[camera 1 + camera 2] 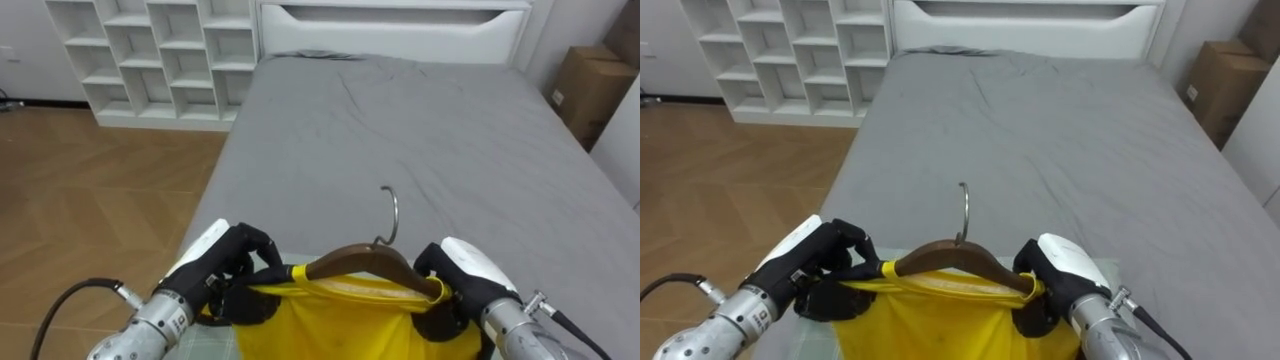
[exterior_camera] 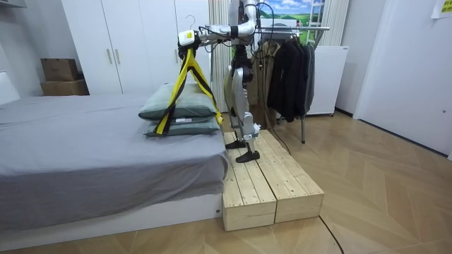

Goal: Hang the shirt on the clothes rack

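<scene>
Bedroom with a wide grey bed (image 1: 450, 130) stretching away toward a white headboard. White cubby shelf (image 1: 150, 60) against the far wall on the left, cardboard box (image 1: 590, 90) on the right.

Held up over the bed's near end: a brown wooden hanger (image 1: 365, 262), metal hook upward, with a yellow garment (image 1: 340, 325) draped from it. Left hand (image 1: 235, 265) curled tightly round the hanger's left end and the cloth there; right hand (image 1: 465, 275) curled round the right end the same way.

From the room view: standing upright on a low wooden platform (image 2: 272, 180) beside the bed, arms out over two stacked green pillows (image 2: 180, 113). Just behind, a clothes rack (image 2: 289, 32) hung with dark clothes (image 2: 289, 74).
</scene>
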Tool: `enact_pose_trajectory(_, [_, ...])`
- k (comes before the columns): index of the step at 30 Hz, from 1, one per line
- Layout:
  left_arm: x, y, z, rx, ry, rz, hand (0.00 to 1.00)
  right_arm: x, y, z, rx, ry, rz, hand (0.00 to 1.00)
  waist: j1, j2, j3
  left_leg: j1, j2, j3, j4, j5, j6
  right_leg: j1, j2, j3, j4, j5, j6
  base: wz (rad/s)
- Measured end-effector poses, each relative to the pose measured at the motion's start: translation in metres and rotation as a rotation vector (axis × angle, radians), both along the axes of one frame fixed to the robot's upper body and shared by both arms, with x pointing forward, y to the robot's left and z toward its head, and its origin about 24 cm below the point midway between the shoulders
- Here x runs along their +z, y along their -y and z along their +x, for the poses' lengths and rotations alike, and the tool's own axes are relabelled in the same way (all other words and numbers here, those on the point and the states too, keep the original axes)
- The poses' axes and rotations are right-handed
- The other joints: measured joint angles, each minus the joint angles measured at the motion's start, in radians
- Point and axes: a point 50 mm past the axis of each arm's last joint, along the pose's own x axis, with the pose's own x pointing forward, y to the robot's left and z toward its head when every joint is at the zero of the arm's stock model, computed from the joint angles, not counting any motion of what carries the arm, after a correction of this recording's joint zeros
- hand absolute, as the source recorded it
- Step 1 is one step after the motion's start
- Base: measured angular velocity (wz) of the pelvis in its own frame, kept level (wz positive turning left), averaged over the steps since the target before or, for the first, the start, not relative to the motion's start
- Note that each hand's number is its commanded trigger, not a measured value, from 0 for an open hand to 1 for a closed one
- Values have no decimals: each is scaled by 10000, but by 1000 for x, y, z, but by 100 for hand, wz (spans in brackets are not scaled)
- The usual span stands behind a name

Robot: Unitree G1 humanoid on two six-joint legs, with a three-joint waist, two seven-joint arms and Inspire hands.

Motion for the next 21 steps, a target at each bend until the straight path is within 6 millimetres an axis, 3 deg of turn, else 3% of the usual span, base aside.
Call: enact_pose_trajectory(21, [-2,0,-2,20,-85,-7,100,-1,0,0,122,-189,-120,100,31,-3,-1,170,-21,100,-30,0,1,69,3,105,91,-30,18,-1])
